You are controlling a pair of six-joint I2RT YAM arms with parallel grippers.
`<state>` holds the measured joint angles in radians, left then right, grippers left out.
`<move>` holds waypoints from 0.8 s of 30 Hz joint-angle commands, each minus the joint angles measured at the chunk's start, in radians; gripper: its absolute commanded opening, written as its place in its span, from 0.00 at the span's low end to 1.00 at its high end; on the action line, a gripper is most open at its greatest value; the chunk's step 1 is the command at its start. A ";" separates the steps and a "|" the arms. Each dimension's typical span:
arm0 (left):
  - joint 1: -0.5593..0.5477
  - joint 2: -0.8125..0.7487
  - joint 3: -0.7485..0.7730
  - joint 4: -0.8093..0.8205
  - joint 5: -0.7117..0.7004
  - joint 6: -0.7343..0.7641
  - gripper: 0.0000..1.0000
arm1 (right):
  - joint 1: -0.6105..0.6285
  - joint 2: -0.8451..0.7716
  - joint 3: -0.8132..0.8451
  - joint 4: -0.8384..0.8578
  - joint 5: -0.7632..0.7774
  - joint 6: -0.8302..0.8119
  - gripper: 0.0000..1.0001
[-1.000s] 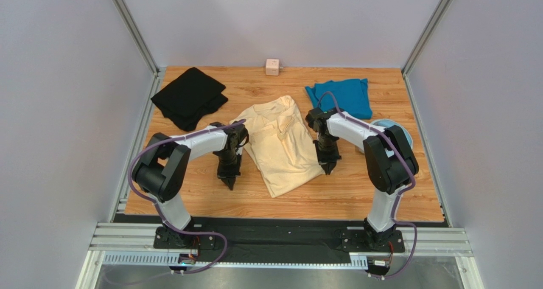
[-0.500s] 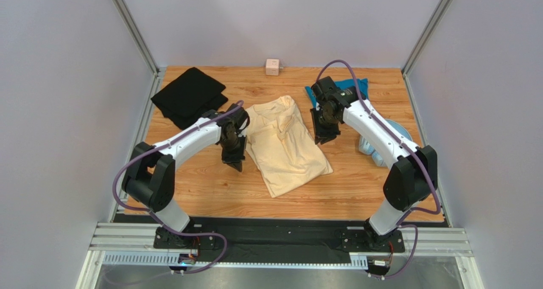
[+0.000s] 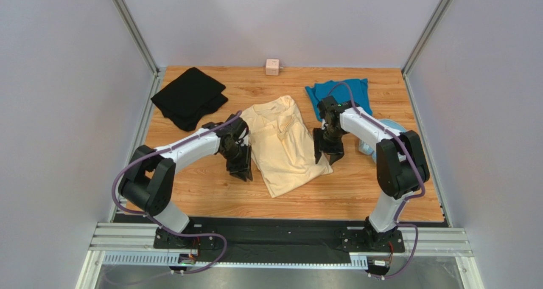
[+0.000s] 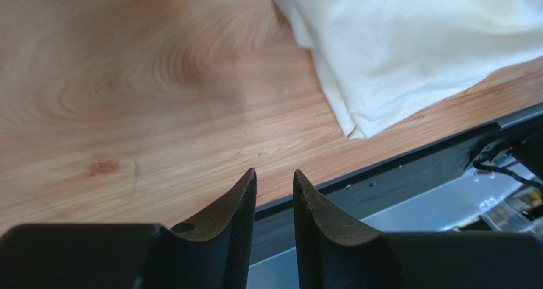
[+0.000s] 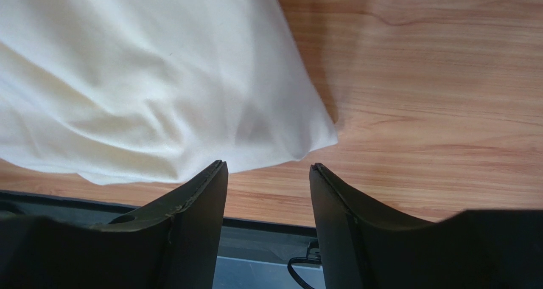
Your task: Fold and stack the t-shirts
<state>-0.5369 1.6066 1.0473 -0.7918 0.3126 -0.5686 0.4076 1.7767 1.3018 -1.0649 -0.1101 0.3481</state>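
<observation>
Three shirts lie apart on the wooden table. The cream shirt is the largest. It lies in the middle, loosely folded into a long shape that slants from the far left to the near right, with wrinkles across its far half. The black shirt lies folded in the far left corner. The teal shirt lies bunched at the far right, partly behind the right arm. A small pink cube stands at the far edge, well apart from the shirts. Pale blue headphones show near the right side, mostly hidden by the right arm.

The left gripper hangs low over bare wood just beside the cream shirt's left edge. Its jaws stand a little apart, with only a narrow gap and nothing between them. In the left wrist view the cloth's near corner lies off to the right of the fingers, not touching them.

The right gripper hangs just beside the cream shirt's right edge, at its near right corner. Its jaws stand clearly apart and hold nothing. In the right wrist view that corner of cloth lies just beyond the fingertips, flat on the wood.
</observation>
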 commanded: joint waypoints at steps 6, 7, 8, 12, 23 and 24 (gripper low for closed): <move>0.009 -0.071 -0.144 0.197 0.167 -0.126 0.36 | -0.092 0.026 0.000 0.112 -0.023 0.054 0.56; 0.012 -0.056 -0.145 0.207 0.192 -0.126 0.36 | -0.095 0.059 0.007 0.112 -0.039 0.052 0.56; 0.012 -0.050 -0.153 0.226 0.210 -0.132 0.36 | -0.098 0.075 0.013 0.111 -0.051 0.049 0.56; 0.020 -0.045 -0.196 0.313 0.287 -0.183 0.40 | -0.101 0.127 0.016 0.120 -0.138 0.046 0.57; 0.029 0.026 -0.240 0.381 0.346 -0.195 0.41 | -0.107 0.202 -0.050 0.166 -0.321 0.061 0.59; 0.029 0.033 -0.239 0.384 0.335 -0.194 0.41 | -0.105 0.210 -0.052 0.167 -0.323 0.058 0.59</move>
<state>-0.5144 1.6245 0.8055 -0.4519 0.6254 -0.7532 0.2966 1.9446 1.2812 -0.9581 -0.3622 0.3992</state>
